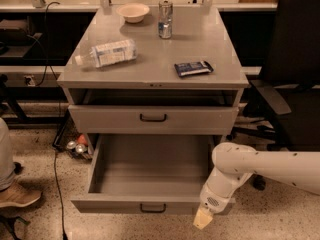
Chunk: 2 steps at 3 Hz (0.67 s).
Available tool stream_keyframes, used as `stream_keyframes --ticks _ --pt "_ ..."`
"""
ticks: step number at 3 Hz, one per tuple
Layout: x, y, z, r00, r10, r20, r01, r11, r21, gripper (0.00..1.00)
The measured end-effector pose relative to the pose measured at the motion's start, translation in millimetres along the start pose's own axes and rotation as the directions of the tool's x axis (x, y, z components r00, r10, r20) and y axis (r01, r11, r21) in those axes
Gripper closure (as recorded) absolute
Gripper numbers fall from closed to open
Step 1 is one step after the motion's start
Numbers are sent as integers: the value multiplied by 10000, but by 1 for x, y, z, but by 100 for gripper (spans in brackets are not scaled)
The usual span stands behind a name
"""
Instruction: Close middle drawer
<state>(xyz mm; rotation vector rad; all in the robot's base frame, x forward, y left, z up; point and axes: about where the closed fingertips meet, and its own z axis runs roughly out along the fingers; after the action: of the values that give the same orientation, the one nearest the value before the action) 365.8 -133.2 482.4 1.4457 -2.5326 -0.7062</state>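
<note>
Open middle drawer (115, 204), gripper (202, 219) low at one front corner, hiding that corner, its grip state cannot be told, arm (280, 167) cut off at edge

A: What lies on the cabinet top (150, 66)?
B: All well above the gripper (202, 219), which hangs low near the floor (280, 219): bottle (107, 52) on its side up-left, packet (193, 68) straight above, bowl (133, 12) and can (165, 19) farthest back.

Cabinet top (150, 44): bowl (134, 12) at back edge, left of centre; can (165, 19) just right of it. Bottle (106, 53) on its side near left edge. Dark packet (193, 68) toward front right corner. Black chair (295, 84) at right. Gripper (202, 219) low, off the cabinet's front right.
</note>
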Motion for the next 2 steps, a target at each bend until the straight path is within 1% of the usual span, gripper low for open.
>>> stream_keyframes --ticks 1,2 --pt "-16 -25 25 9968 14 804 -27 9999 158 100" --pt "-40 -52 46 9802 -53 1977 -55 9985 543 100"
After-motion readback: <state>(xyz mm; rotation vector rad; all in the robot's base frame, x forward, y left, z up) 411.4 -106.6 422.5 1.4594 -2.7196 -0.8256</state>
